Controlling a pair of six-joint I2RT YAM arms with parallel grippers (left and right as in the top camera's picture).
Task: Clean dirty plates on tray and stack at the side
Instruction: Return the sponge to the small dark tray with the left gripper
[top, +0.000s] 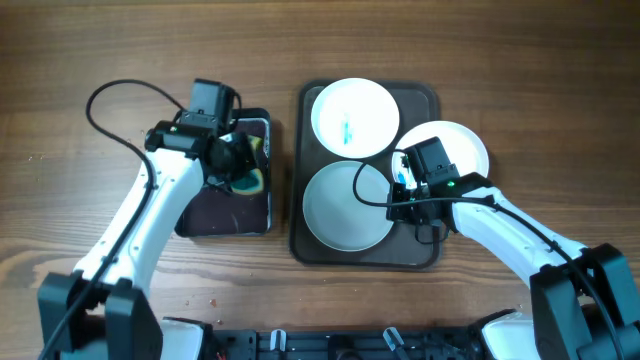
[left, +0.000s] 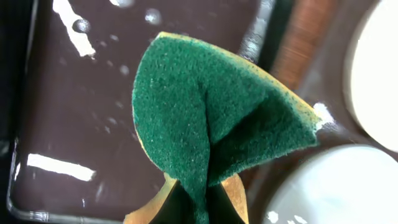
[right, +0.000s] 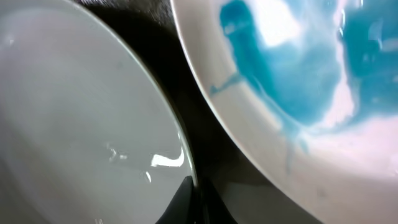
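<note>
The dark brown tray (top: 425, 252) holds a white plate with a teal smear (top: 355, 117) at the back and a clean-looking plate (top: 340, 210) at the front. A third white plate (top: 468, 142) overlaps the tray's right edge, partly hidden by my right wrist. My right gripper (top: 400, 190) is shut on the front plate's right rim; in the right wrist view the gripper (right: 198, 199) pinches that rim (right: 180, 149), beside the blue-smeared plate (right: 298, 81). My left gripper (top: 243, 165) is shut on a folded green and yellow sponge (left: 211, 118) above the small black tray (top: 215, 215).
The small black tray (left: 81, 124) is wet, with droplets and puddles on it. A narrow strip of wooden table (left: 305, 43) separates it from the brown tray. Black cables loop from both arms over the table.
</note>
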